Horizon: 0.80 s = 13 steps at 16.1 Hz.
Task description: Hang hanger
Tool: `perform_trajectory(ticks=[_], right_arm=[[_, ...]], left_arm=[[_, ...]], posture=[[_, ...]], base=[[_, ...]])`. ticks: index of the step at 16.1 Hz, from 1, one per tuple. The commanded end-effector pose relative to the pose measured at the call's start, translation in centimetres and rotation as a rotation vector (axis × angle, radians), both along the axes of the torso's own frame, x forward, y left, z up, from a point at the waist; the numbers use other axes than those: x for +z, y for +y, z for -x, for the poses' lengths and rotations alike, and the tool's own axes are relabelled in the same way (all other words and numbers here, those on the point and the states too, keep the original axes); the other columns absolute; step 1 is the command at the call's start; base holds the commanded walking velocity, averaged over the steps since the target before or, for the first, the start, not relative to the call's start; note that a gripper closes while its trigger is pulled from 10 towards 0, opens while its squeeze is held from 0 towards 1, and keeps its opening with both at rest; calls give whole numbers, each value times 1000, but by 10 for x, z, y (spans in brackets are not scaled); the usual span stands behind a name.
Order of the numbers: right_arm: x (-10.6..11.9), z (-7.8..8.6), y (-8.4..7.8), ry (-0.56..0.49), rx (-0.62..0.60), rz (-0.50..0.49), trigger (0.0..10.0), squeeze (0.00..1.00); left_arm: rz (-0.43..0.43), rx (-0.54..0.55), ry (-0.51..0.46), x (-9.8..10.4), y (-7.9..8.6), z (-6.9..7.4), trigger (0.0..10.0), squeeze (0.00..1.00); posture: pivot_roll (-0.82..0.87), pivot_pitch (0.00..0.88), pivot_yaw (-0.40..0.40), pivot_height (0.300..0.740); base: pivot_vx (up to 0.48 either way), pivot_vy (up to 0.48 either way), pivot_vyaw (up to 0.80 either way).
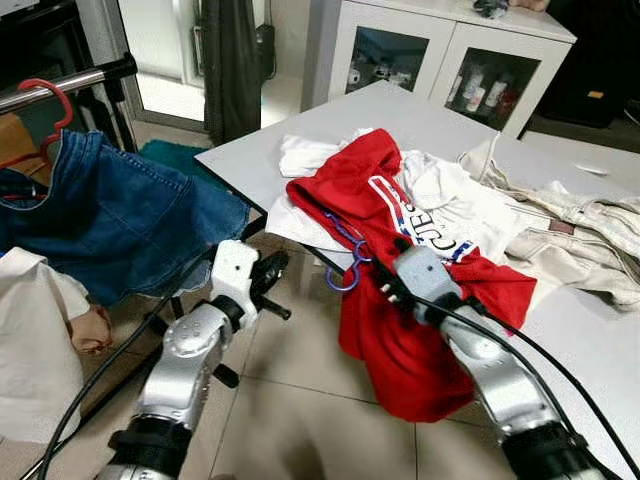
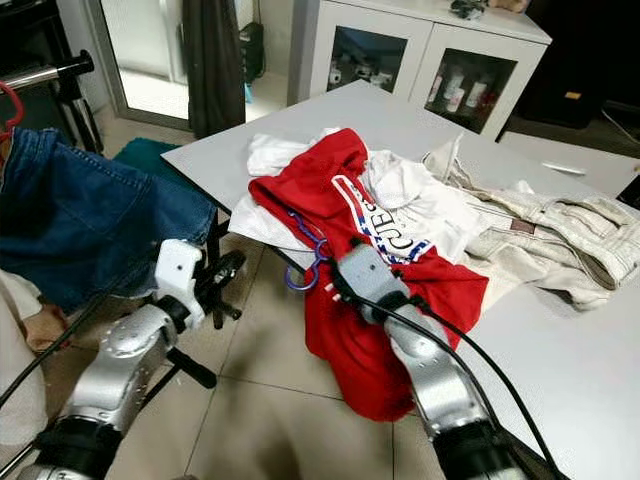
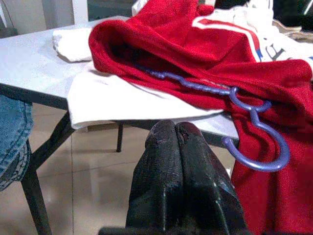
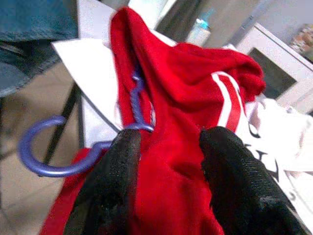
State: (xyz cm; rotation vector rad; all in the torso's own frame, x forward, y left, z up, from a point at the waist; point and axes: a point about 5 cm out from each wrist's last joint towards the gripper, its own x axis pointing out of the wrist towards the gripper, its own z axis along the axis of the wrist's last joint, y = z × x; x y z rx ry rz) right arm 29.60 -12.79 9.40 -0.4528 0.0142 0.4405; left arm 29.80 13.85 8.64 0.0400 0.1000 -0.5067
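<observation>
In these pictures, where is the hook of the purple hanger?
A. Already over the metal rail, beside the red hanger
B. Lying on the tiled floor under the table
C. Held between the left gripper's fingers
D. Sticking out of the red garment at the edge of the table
D: the purple hanger hook pokes out of the red garment at the table edge, next to the open right gripper; the left gripper is shut on nothing.
</observation>
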Motion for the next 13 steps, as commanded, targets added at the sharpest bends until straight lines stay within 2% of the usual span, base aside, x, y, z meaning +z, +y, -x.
perform_trajectory(ticks=[1, 4, 7, 9, 10, 11, 12, 13], right_arm=[[-4, -3, -5, 13, -36, 40, 10000, 0], [-15, -8, -1, 59, -93, 107, 10000, 0], [-20, -14, 10, 46, -137, 145, 10000, 0], [-24, -17, 8, 56, -185, 191, 10000, 0], [-28, -19, 4, 75, -225, 213, 4118, 0], [-28, -19, 3, 81, -232, 218, 4118, 0], [-29, -20, 0, 92, -253, 217, 0, 0], [-29, -21, -3, 99, -269, 206, 0, 0]], left_arm=[[-12, -8, -17, 3, -5, -3, 10000, 0], [-13, -9, -23, 2, -9, -3, 10000, 0], [-5, -21, -29, 2, -15, -3, 10000, 0], [-2, -26, -32, 3, -17, -2, 10000, 0], [-2, -26, -33, 3, -18, -2, 10000, 0], [-2, -27, -33, 3, -19, -2, 10000, 0], [-2, -25, -33, 3, -19, -2, 10000, 0], [-1, -22, -32, 2, -19, -2, 10000, 0]], posture=[[26, 0, -82, 740], [27, 0, -84, 740], [26, 0, -85, 740], [26, 0, -85, 740], [29, 0, -86, 740], [29, 0, -86, 740], [31, 0, -90, 740], [31, 0, -90, 740]], base=[[0, 0, 0], [0, 0, 0], [0, 0, 0], [0, 0, 0], [0, 0, 0], [0, 0, 0], [0, 0, 0], [0, 0, 0]])
